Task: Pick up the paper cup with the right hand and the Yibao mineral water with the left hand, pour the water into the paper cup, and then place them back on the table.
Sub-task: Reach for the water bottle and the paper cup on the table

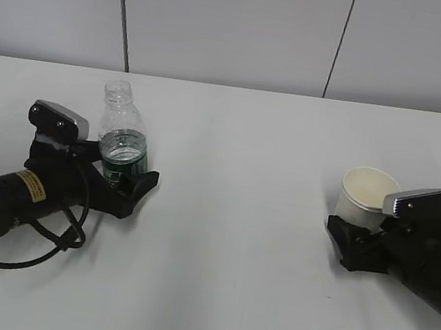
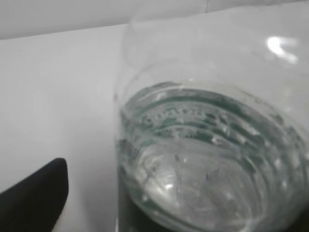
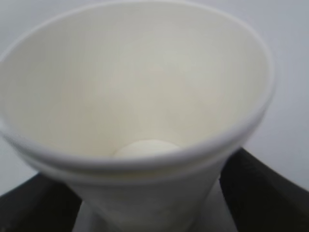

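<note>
White counter (image 1: pixel 238 217) carries everything, with a pale panelled wall (image 1: pixel 240 28) behind. Left hand (image 1: pixel 11 193), the arm with the yellow sticker, lies low on the left side of the exterior view; its end effector (image 1: pixel 124 180) has its jaws round the lower part of the Yibao mineral water (image 1: pixel 122 143), at the green label band. Bottle is upright, uncapped, base on or just above the counter, can't tell which. Left wrist view is filled by the bottle (image 2: pixel 207 145) at close range: clear ribbed wall, water inside, one black fingertip (image 2: pixel 34 198) at lower left just beside it. The jaws are still open, so the bottle is not gripped yet. Right hand (image 1: pixel 429 260) lies low on the right side; its end effector (image 1: pixel 358 238) sits at the base of the paper cup (image 1: pixel 366 198), which is upright, its cream inside showing no water. Right wrist view looks down into the cup (image 3: pixel 140 96), with black fingers (image 3: pixel 260 188) on both sides of the cup wall near its lower part; they are open around it, not holding the cup. Bottle and cup are well apart, at opposite sides of the counter.
</note>
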You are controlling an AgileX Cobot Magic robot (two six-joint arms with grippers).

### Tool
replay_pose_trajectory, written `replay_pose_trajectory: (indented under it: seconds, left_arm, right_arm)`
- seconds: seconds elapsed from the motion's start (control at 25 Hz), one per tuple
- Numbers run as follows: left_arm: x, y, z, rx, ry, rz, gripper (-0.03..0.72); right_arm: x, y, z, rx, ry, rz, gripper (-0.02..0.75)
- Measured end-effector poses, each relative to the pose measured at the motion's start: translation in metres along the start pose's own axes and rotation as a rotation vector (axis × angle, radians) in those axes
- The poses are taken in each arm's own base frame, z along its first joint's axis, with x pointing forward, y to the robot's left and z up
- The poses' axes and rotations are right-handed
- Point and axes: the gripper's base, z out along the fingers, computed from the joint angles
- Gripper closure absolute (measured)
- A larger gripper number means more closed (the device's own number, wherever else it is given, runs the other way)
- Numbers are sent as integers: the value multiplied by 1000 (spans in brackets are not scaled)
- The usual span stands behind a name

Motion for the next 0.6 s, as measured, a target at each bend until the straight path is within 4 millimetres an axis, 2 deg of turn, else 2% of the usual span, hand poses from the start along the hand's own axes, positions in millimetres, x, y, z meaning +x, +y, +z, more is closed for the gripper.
replay_pose_trajectory:
  seconds: [0.32, 0.6]
  left_arm:
    - [9, -2, 2, 8, 26, -7, 40]
    - [7, -1, 6, 15, 13, -3, 57]
  right_arm:
    - [3, 0, 2, -3, 6, 2, 71]
    - [3, -1, 2, 3, 6, 5, 82]
